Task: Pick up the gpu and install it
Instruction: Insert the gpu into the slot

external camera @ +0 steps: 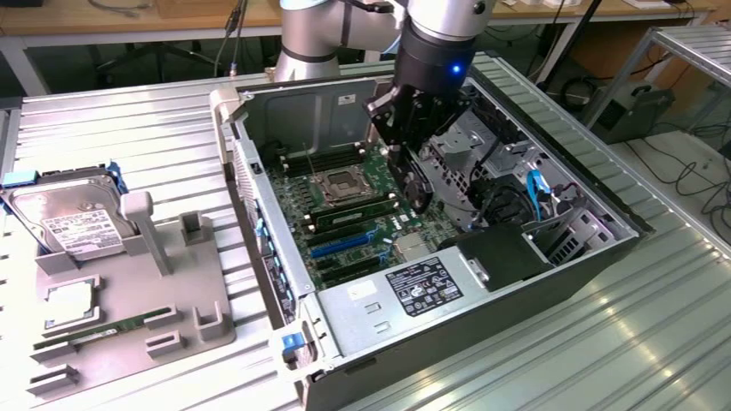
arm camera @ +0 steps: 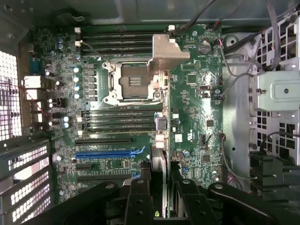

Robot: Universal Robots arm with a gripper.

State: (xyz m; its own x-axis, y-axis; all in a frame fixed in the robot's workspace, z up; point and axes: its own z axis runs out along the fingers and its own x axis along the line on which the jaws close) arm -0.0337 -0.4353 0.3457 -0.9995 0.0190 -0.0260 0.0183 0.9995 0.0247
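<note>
**A:** Exterior view first. Where does the pincer stand?

**B:** I see the gripper down inside the open computer case, clamped partway closed on the gpu. The card is slim and dark and hangs on edge over the green motherboard. I cannot tell whether its lower end touches the board.

**A:** Clearance?

**B:** It is tight toward the exterior view's right, where the drive cage and loose cables sit just beside the card. There is more room toward the exterior view's left, across the CPU socket to the sheet-metal wall.

**A:** And outside the case?

**B:** A grey moulded holder lies on the ribbed metal table. It carries a silver hard drive with a white label, upright in its cradle, and a narrow green memory stick lying in a slot.

**A:** Wrist view.

**B:** I see the gpu edge-on, a thin line running out from between the black fingers. Its bent silver bracket is at the far end, overlapping the CPU socket. The blue slot ends just beside the card's edge, with black slots parallel to it. The perforated grey drive cage stands well apart.
</note>
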